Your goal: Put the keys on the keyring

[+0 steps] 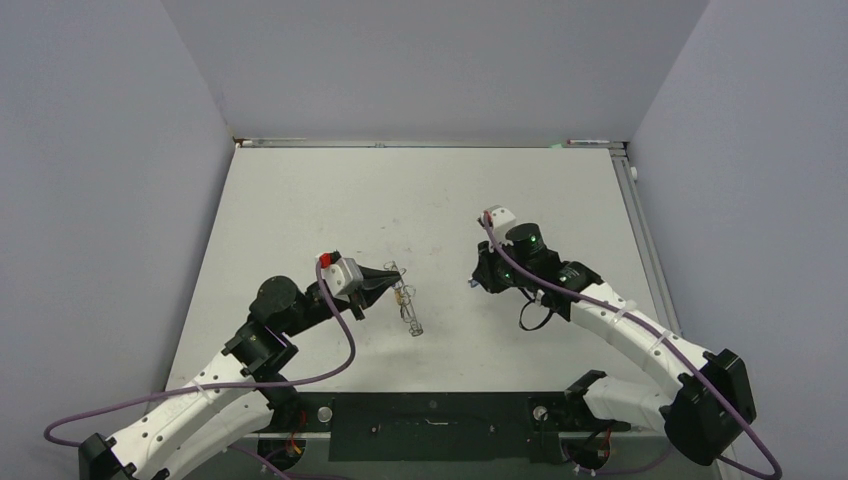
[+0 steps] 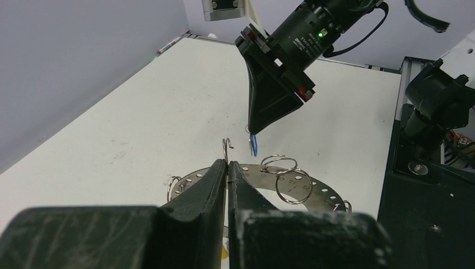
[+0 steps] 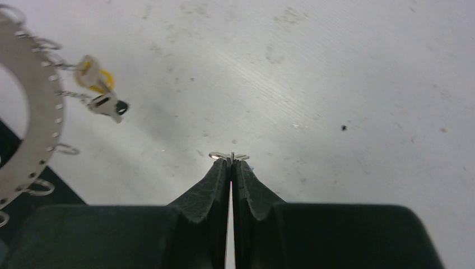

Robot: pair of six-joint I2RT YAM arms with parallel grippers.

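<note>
- Keyring (image 2: 313, 188): a flat grey loop with punched holes and small split rings (image 2: 278, 163) along its edge. It sits left of the tabletop's (image 1: 450, 200) middle, pinched at its rim.
- Yellow key (image 3: 95, 78): hangs from the keyring's edge.
- Blue key (image 2: 254, 147): dangles just beyond the keyring, apart from it.
- Left fingers (image 2: 215, 179): pressed together on the keyring's rim.
- Right fingers (image 3: 215, 185): pressed together on a sliver of metal at their tips, with the blue key hanging below.
- Risk: the blue key is held by very little, so contact with a split ring would likely twist it loose or drop it.
- Risk: a sideways push could turn the keyring in its thin rim grip.
- Risk: the two sets of fingers work close together and may knock each other.
- Containers: none shows; only the keyring carries anything.
</note>
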